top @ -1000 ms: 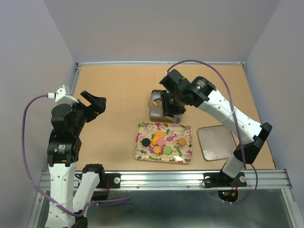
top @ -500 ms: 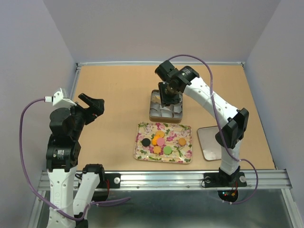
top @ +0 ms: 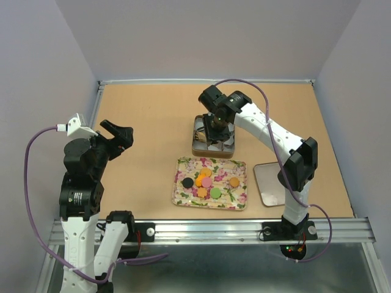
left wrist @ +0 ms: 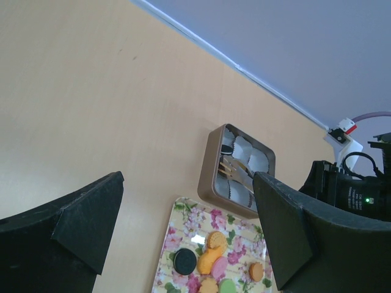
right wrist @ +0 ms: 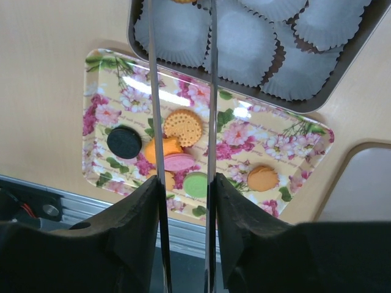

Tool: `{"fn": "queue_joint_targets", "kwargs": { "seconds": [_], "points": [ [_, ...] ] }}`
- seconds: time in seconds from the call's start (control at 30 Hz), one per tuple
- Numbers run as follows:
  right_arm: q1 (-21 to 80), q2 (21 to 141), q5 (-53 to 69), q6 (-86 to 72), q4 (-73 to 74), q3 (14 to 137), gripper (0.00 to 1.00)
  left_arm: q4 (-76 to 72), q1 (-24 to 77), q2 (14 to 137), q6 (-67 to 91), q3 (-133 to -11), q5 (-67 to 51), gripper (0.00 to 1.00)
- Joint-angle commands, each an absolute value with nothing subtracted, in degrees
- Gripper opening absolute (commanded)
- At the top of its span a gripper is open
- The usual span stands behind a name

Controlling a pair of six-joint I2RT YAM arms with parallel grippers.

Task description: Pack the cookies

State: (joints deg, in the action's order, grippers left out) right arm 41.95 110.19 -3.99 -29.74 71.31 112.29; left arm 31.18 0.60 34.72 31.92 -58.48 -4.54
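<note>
The right claw [top: 215, 130], clenched on tongs [right wrist: 210, 91] poised over the tin [top: 214, 154], has the cookies [top: 206, 180] just back of it toward the bases, on the floral tray [top: 239, 199], well nearer it than the released left claw [top: 120, 131].

Right gripper [top: 216, 130] low over the open tin [top: 197, 148], centre of frame.
Below the tin, just apart from it: floral tray [top: 181, 163] with cookies [top: 207, 182] clustered mid-tray, black at left, orange alone at right, pink, yellow and green between. Flat grey lid [top: 278, 183] right of the tray, near but apart. Left gripper [top: 120, 135] at mid-left over the tan table [top: 146, 110], fingers spread wide. Right arm [top: 275, 137] arched in from lower right, finger gap hidden under its wrist.
</note>
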Motion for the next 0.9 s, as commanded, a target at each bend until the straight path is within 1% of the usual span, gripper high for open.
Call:
{"fn": "queue_joint_targets", "kwargs": {
  "seconds": [0.0,0.3,0.63,0.73,0.87],
  "points": [
    [42.01,107.14,-3.69,-29.44,68.03,112.06,0.45,29.27,0.44,34.89,31.38,-58.10,-4.66,0.99],
    [42.01,107.67,-4.92,-28.83,68.12,114.43,0.52,29.79,0.44,34.72,31.38,-58.27,-4.66,0.99],
    [41.66,107.41,-6.15,-27.95,70.13,118.74,0.53,30.23,0.44,34.54,31.29,-58.89,-4.83,0.99],
    [41.66,105.48,-6.50,-27.69,71.10,117.78,0.53,30.41,0.44,34.54,31.20,-59.06,-4.83,0.99],
    [41.83,100.21,-4.49,-27.95,71.19,112.95,0.53,30.50,0.44,34.80,31.11,-59.15,-5.10,0.99]
  ]
}}
